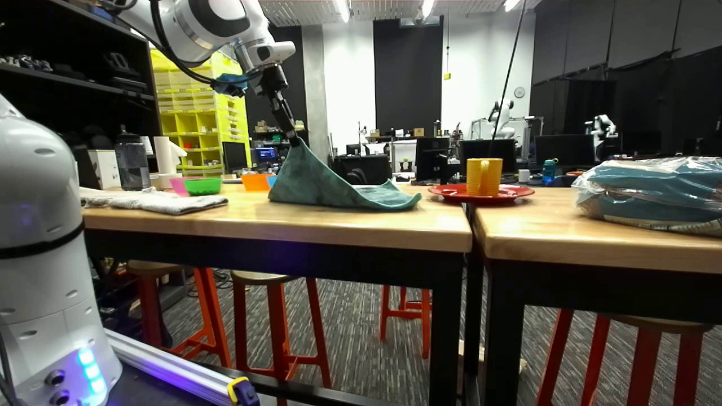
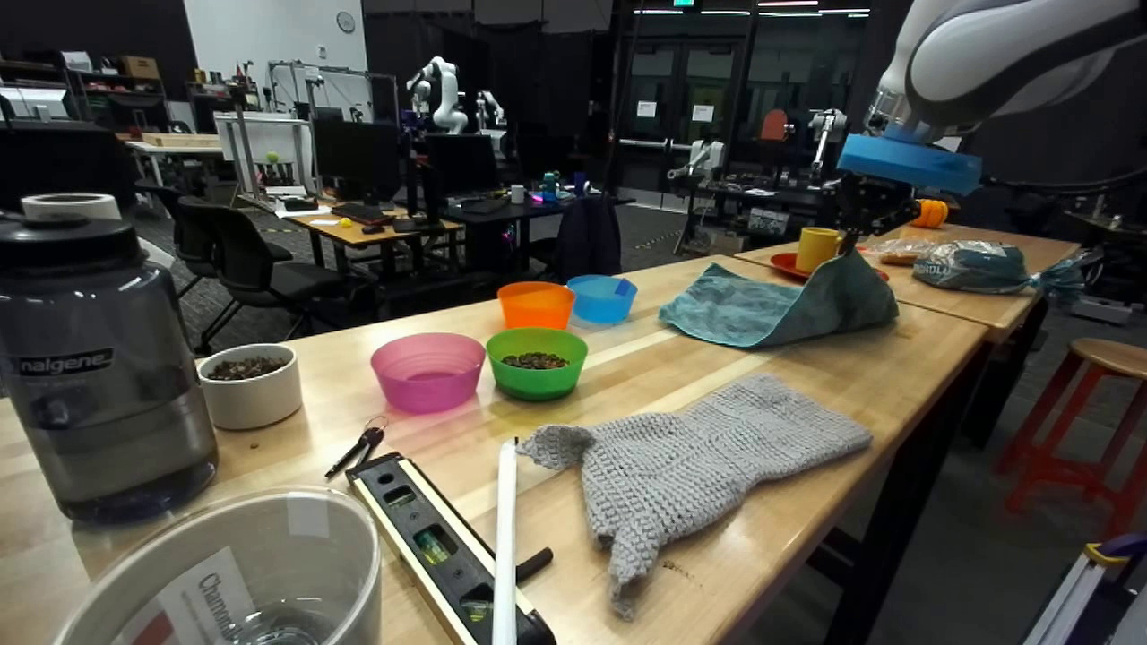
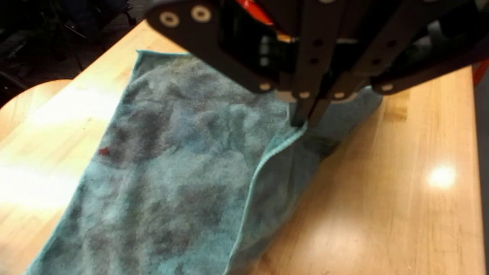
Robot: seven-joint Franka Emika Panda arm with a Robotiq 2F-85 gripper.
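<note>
A teal cloth [image 1: 324, 183] lies partly on the wooden table, with one edge pulled up into a peak. My gripper [image 1: 293, 138] is shut on that raised edge and points down at a slant. In the wrist view the fingertips [image 3: 300, 118] come together on the pale hem of the cloth [image 3: 183, 164], and the pinched bit between them is hidden. The cloth's lifted side hangs down to the tabletop, while the remainder spreads flat, away from the table's near edge. A yellow mug [image 2: 817, 249] on a red plate [image 1: 445, 193] stands beyond the cloth.
Orange [image 2: 536, 306], blue [image 2: 602, 300], pink [image 2: 428, 372] and green [image 2: 538, 363] bowls stand near the cloth. A grey knitted cloth [image 2: 717, 448], a level [image 2: 439, 546] and a water bottle [image 2: 99, 376] are farther along. A bagged blue package [image 1: 654, 192] lies on the adjoining table.
</note>
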